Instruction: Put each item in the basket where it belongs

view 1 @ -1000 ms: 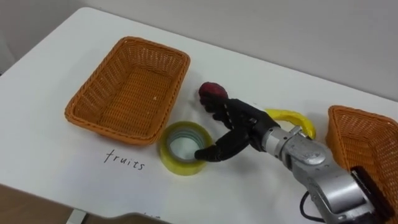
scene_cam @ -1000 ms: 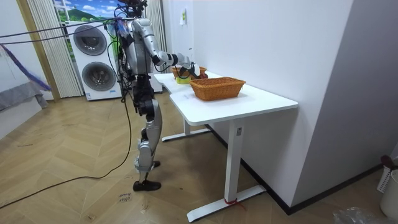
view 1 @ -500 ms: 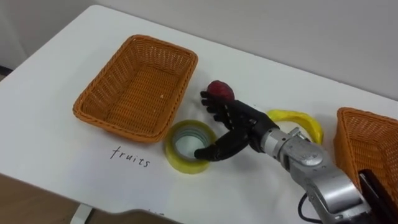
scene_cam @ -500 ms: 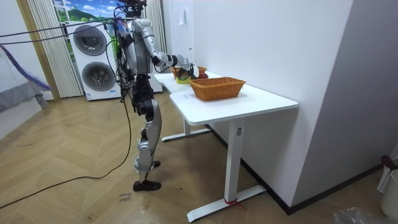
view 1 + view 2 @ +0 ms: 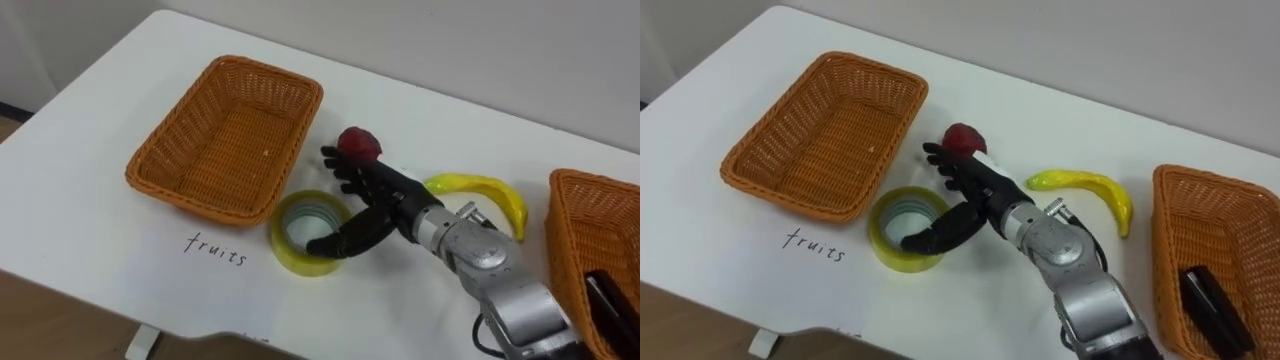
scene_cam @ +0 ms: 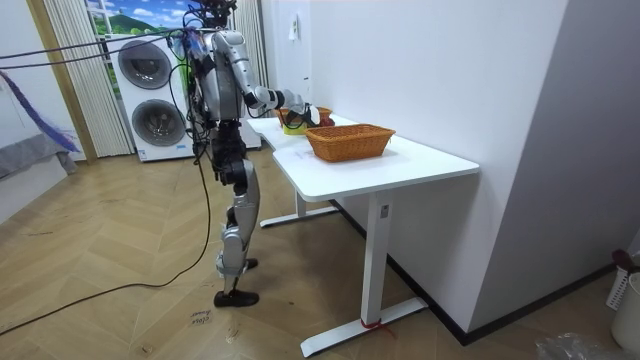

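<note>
Right robot hand [image 5: 378,203] splayed, grasping nothing, over the desk [image 5: 90,240]: thumb across the tape [image 5: 288,246], fingers by the apple [image 5: 360,142] beside the basket [image 5: 225,140]

The handwritten word "fruits" [image 5: 214,250] stands in dark ink on the white counter [image 5: 90,150], just in front of the left wicker basket [image 5: 225,135].
</note>
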Motion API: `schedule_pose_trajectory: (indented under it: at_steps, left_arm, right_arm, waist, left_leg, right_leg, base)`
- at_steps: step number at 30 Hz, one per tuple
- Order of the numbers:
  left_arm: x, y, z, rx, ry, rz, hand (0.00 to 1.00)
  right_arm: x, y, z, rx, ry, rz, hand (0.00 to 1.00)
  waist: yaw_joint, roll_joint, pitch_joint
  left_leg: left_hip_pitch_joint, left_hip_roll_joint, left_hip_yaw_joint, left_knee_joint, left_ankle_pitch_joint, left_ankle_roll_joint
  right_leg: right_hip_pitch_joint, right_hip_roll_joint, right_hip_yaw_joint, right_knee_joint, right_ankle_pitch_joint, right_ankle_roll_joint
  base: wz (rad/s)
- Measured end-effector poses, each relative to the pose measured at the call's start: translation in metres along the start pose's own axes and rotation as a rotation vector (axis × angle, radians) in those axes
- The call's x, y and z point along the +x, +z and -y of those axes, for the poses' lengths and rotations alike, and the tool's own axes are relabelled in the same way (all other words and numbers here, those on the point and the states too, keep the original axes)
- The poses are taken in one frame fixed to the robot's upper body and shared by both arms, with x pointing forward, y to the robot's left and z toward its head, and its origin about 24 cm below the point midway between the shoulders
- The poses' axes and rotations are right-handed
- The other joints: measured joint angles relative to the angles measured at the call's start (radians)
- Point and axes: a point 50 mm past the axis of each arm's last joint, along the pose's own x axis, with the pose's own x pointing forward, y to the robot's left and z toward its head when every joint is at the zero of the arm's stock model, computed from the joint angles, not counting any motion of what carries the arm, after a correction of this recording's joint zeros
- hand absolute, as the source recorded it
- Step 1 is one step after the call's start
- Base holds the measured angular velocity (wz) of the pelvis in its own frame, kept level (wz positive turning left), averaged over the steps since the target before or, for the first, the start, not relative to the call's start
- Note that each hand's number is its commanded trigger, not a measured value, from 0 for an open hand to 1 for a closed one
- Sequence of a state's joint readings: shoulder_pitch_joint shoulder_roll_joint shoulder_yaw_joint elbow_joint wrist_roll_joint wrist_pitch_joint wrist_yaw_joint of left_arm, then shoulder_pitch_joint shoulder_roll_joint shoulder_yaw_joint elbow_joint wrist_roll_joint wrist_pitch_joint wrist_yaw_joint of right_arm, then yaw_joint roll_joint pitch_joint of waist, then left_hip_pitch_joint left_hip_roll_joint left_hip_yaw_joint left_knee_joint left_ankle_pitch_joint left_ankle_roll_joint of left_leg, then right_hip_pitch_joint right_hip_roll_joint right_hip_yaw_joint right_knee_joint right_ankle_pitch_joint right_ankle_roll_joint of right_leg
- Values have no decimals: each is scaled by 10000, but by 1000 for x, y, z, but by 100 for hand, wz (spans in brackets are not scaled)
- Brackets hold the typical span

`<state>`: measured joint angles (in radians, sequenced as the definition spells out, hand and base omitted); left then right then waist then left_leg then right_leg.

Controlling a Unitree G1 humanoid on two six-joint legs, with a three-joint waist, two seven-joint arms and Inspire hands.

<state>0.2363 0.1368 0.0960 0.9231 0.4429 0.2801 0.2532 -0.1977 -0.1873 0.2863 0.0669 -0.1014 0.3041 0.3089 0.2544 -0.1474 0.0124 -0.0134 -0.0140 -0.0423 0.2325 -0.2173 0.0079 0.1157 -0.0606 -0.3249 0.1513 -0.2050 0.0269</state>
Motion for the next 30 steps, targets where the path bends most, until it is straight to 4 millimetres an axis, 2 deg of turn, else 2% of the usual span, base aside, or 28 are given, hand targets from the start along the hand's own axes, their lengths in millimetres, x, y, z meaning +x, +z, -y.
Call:
schedule_pose_trajectory:
  at_steps: [7, 20, 30]
  left_arm:
    - [0, 2, -1, 4, 106, 77, 0]
    - [0, 3, 0, -37, 174, 76, 0]
    - [0, 4, 0, -58, 163, 126, 0]
  right_arm:
    - [-1, -1, 4, -1010, -494, -302, 0]
    - [-1, -1, 4, -1494, -644, -435, 0]
    - [-1, -1, 5, -1672, -695, -475, 0]
  waist:
    - [-11, -85, -72]
    - [-5, -135, -38]
    - [-10, -246, -44]
  left_leg:
    - [101, -5, 71, 2, 1, 3]
    - [165, 1, 122, -94, 2, 3]
    - [195, 0, 123, -92, 7, 2]
  right_leg:
    - [42, -6, 222, -1, 0, 0]
    - [129, -12, 219, 30, 0, 0]
    - [96, -15, 205, 31, 1, 0]
  base:
    - [-3]
    - [0]
    - [0]
